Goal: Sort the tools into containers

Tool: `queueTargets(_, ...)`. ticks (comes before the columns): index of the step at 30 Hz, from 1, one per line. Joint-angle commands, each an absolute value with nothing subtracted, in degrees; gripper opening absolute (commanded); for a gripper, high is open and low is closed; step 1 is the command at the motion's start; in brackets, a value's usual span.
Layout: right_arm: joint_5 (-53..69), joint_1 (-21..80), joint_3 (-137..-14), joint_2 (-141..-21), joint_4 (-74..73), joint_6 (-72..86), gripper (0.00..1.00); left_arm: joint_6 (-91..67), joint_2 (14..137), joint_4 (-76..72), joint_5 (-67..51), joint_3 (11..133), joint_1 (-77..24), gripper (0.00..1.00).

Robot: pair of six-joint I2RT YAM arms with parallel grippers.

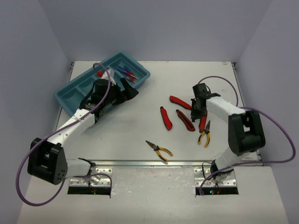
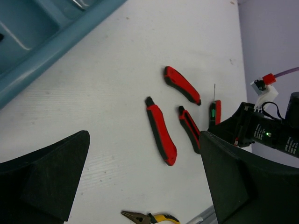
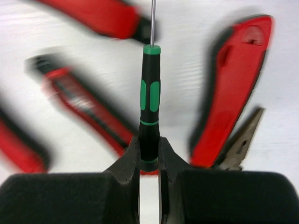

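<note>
**Markings.** No brand or label can be read on any tool. The white print on the right arm's wrist housing, seen from the left wrist camera, is too small to make out.

**Item in hand.** The green-and-black screwdriver [image 3: 150,93] lies at the right of the table, among the loose tools. Its long axis runs near to far, with the thin shaft pointing to the far side. The right gripper [image 3: 149,150] is clamped on the near end of its handle, jaws closed tight against it. Whether the screwdriver touches the table cannot be told.

**Left arm.** The left gripper [image 1: 128,91] sits over the near rim of the tray, towards its right end. Its fingers [image 2: 46,182] are spread wide and hold nothing.

**Container.** The teal tray [image 1: 70,95] stands at the far left of the table, set at an angle, with its right end farther away. Blue-handled screwdrivers [image 1: 126,73] lie in its far-right end compartment. The left arm hides much of the middle compartments.

**Loose tools.**
- Three red-handled tools [image 2: 161,135] lie on the table left of the right gripper, apart from one another.
- A fourth red-handled tool [image 3: 233,93] lies just right of the held screwdriver.
- One pair of yellow-handled pliers [image 1: 204,134] lies just beside that fourth tool, jaws pointing far.
- A second pair of yellow pliers [image 1: 159,149] lies near the table's near edge, in the middle.
</note>
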State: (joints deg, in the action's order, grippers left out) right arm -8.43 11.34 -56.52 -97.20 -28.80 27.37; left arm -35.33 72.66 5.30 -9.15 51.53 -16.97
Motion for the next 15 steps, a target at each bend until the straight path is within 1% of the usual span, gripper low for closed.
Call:
queueTargets(1, 6.29, 17.28, -51.86, -80.2, -15.7, 27.97, 0.0, -44.12, 72.84, -21.32, -28.66, 45.18, -18.09, 1.0)
queueTargets(3, 16.74, 18.83, -49.71, -77.07, -10.87, 28.44, 0.0, -47.58, 73.19, -27.89, -31.08, 42.79, -19.48, 1.0)
queueTargets(4, 24.54, 20.83, -47.48, -74.11, -5.12, 29.35, 0.0, -50.94, 73.75, -34.6, -31.8, 41.58, -21.17, 1.0)
queueTargets(6, 29.31, 22.88, -46.57, -72.37, -0.38, 30.34, 0.0, -52.02, 74.74, -39.15, -31.34, 41.33, -22.86, 1.0)
queueTargets(7, 34.09, 23.59, -46.31, -71.81, 2.45, 30.99, 0.0, -52.23, 75.05, -40.52, -31.03, 41.58, -24.33, 1.0)
queueTargets(9, 37.56, 25.14, -46.27, -70.73, 4.72, 32.82, 0.0, -52.0, 75.58, -41.09, -29.62, 42.4, -26.02, 0.99)
queueTargets(10, 38.95, 25.59, -46.51, -70.49, 5.57, 33.44, 0.0, -51.89, 75.56, -41.16, -29.19, 42.53, -26.47, 0.96)
queueTargets(12, 40.7, 26.3, -47.11, -70.12, 6.57, 34.52, 0.0, -51.57, 75.6, -41.14, -28.54, 43.0, -27.1, 0.86)
queueTargets(13, 42.9, 26.63, -47.23, -69.98, 8.4, 35.37, 0.0, -51.31, 75.79, -40.15, -28.2, 43.35, -27.44, 0.75)
queueTargets(14, 44.61, 26.71, -47.65, -70.19, 9.4, 36.08, 0.0, -51.03, 76.21, -39.79, -27.91, 43.71, -27.8, 0.69)
queueTargets(15, 45.33, 26.77, -48.05, -70.6, 9.74, 36.32, 0.0, -50.87, 76.5, -39.73, -27.97, 44.04, -28.18, 0.66)
